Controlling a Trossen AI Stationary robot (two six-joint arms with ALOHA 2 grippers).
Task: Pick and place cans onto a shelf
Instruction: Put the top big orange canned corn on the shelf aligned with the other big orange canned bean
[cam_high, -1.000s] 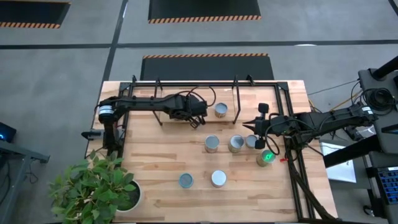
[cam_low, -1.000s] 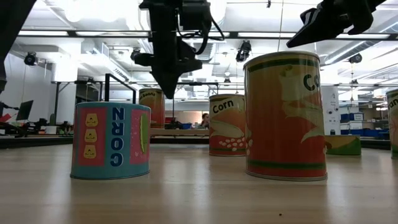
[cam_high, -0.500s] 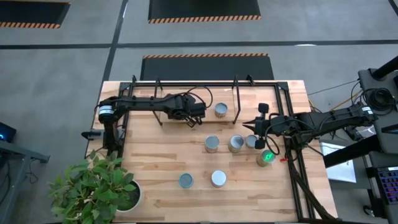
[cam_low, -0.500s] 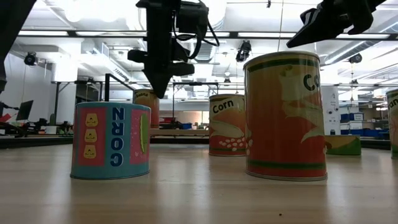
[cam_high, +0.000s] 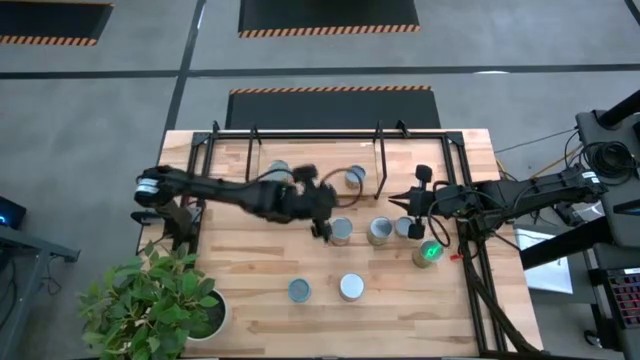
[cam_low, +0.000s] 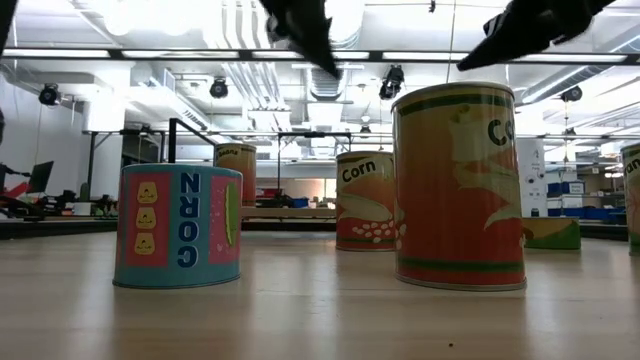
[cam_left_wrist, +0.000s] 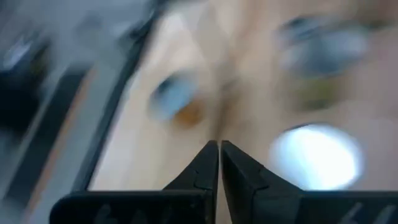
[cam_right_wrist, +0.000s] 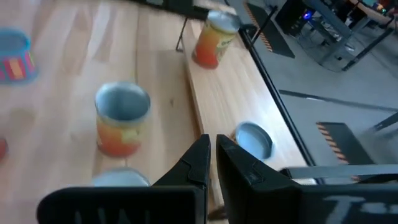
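While on shelf, two cans.

Left wrist view smeared; left claw blurred over the cans

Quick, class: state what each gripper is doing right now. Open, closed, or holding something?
Left gripper: closed, holding nothing, above the table near the middle cans.
Right gripper: closed, holding nothing, at the table's right side.

In the low view, the short blue and pink can carries "CORN" in dark letters running sideways, the orange can farther back reads "Corn", and the tall orange can up front shows only "Co" at its edge.
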